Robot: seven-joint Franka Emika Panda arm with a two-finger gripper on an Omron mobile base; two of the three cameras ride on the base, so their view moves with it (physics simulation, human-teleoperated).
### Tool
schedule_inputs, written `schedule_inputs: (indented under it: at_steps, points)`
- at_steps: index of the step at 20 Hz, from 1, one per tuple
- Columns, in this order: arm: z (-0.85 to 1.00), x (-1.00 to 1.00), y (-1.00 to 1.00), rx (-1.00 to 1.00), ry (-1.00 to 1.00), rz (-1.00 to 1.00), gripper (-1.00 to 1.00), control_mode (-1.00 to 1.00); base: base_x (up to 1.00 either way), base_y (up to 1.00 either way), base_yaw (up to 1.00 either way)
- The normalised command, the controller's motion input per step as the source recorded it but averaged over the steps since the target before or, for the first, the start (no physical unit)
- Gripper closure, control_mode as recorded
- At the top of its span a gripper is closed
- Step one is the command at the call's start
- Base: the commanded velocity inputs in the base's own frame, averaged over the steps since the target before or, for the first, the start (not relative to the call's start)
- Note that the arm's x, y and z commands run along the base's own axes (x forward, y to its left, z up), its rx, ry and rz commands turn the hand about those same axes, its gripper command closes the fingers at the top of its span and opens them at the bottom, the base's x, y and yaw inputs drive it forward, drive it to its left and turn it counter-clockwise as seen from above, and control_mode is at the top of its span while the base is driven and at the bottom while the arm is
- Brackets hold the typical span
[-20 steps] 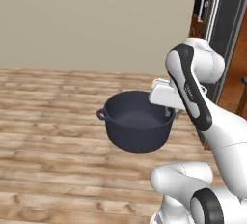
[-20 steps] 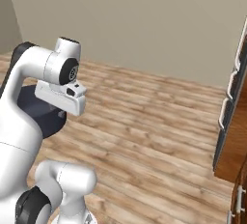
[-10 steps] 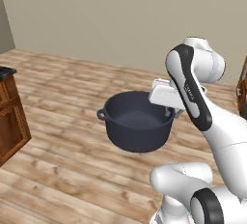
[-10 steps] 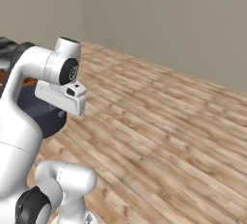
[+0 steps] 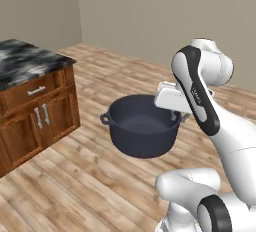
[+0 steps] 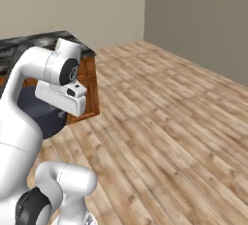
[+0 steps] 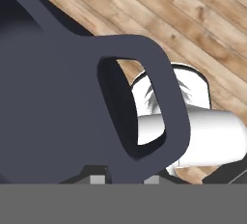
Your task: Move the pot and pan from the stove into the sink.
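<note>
Had the pot (image 5: 142, 131) up in the air over the wood floor (image 5: 95, 186), fingers (image 7: 125, 177) clamped shut on its rim next to one loop handle (image 7: 159, 107). Looked risky: one-sided grip, could've tipped or slipped out while driving toward the worktop (image 5: 25, 66).

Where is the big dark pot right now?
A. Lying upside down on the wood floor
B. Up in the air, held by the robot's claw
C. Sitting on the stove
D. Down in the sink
B: the pot hangs upright above the wood floor, with the claw shut on its rim next to one of its loop handles.
</note>
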Motion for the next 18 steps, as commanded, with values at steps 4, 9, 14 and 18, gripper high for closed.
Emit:
schedule_inputs:
  at_steps: [4,9,14,18]
  points:
    - [0.0,0.0,0.0,0.0,0.0,0.0,1.0,1.0,-0.11,0.0,0.49]
    - [0.0,0.0,0.0,0.0,0.0,0.0,1.0,1.0,-0.11,0.0,0.49]
    - [0.0,0.0,0.0,0.0,0.0,0.0,1.0,1.0,-0.12,0.0,0.49]
    - [0.0,0.0,0.0,0.0,0.0,0.0,1.0,1.0,-0.16,0.0,0.48]
